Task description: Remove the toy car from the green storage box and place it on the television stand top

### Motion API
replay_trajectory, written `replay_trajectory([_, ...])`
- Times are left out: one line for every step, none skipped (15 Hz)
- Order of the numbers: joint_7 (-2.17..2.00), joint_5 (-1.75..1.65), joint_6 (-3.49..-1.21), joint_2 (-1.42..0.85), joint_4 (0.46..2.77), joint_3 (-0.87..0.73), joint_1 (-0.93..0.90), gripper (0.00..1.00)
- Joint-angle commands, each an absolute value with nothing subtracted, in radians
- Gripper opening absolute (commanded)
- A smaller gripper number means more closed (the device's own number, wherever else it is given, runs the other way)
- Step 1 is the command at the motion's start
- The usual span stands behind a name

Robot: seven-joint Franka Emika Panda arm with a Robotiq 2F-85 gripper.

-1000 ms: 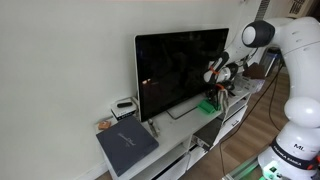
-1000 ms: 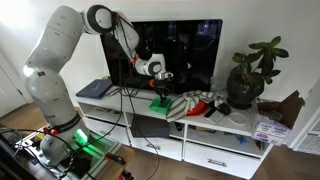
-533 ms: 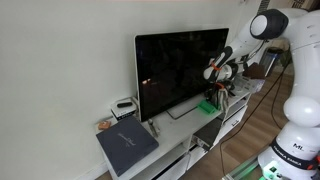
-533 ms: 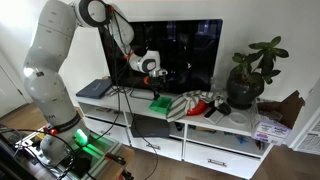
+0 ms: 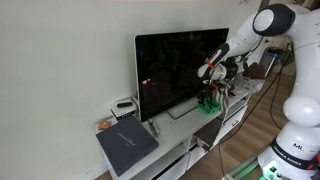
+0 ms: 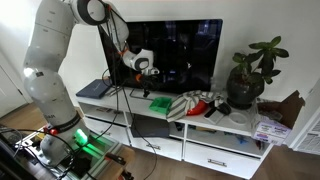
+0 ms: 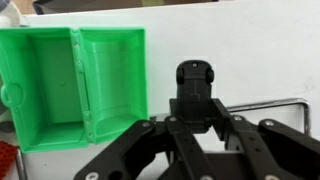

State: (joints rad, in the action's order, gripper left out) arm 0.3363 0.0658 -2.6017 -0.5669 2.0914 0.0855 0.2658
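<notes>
your arm (image 6: 62, 45) reaches across the black television (image 6: 190, 45). below it runs the white bench (image 7: 250, 40). the green storage box (image 7: 75, 85) stands open on the bench. your end effector (image 7: 198, 108) is clamped on the black toy car (image 7: 197, 78), which hangs outside the box, just beside its wall, over bare bench; it is held in the air, clear of the surface.

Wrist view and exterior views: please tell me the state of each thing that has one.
green storage box: open, both compartments empty.
toy car: outside the box, gripped, held in the air.
gripper: shut on the toy car.
television: screen dark.
</notes>
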Motion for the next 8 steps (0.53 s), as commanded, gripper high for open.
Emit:
replay_trajectory([0.363,0.100,-2.592,-0.568,2.089,0.092,0.260,0.35])
replay_trajectory([0.385,0.121,-2.588,-0.569,2.090,0.108,0.269,0.35])
replay_trajectory([0.397,0.129,-2.586,-0.569,2.090,0.117,0.275,0.35])
replay_trajectory([0.402,0.131,-2.586,-0.569,2.090,0.120,0.280,0.35])
replay_trajectory([0.406,0.132,-2.585,-0.569,2.090,0.121,0.285,0.35])
replay_trajectory([0.409,0.132,-2.585,-0.569,2.090,0.122,0.287,0.35])
replay_trajectory([0.409,0.132,-2.585,-0.569,2.090,0.122,0.288,0.35])
replay_trajectory([0.410,0.132,-2.585,-0.569,2.090,0.122,0.289,0.35])
